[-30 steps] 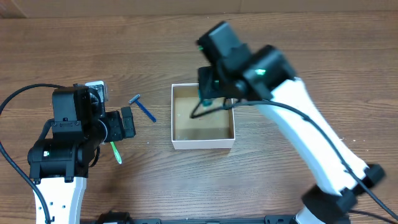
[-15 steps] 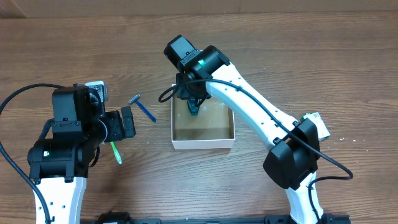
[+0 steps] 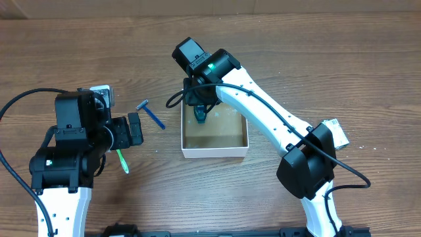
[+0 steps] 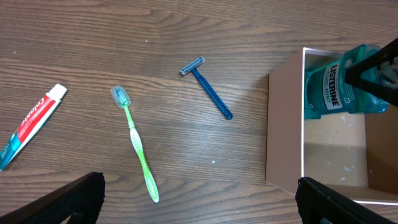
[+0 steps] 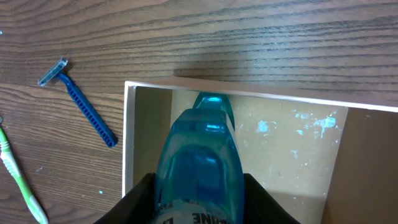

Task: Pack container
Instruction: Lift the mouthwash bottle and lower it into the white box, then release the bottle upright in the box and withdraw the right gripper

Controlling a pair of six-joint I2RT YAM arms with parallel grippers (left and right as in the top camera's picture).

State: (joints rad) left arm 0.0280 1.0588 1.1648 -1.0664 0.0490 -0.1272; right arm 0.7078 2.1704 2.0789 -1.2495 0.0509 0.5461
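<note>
The container (image 3: 215, 153) is a shallow square box with white walls and a brown floor at mid table. My right gripper (image 3: 200, 108) is shut on a blue mouthwash bottle (image 3: 200, 116) and holds it inside the container's far left corner. In the right wrist view the bottle (image 5: 202, 149) fills the space between the fingers (image 5: 199, 202) within the box walls (image 5: 129, 137). The left wrist view shows the bottle (image 4: 336, 90) inside the box (image 4: 285, 124). My left gripper (image 3: 135, 130) is open and empty (image 4: 199, 199), left of the box.
A blue razor (image 3: 151, 114) and a green toothbrush (image 3: 122, 160) lie on the wood left of the box. A toothpaste tube (image 4: 31, 124) lies farther left. A small green-and-white packet (image 3: 334, 128) lies to the right, by the right arm.
My right arm swung left with the bottle and brought it down into the box's far left corner. The left arm has not moved.
</note>
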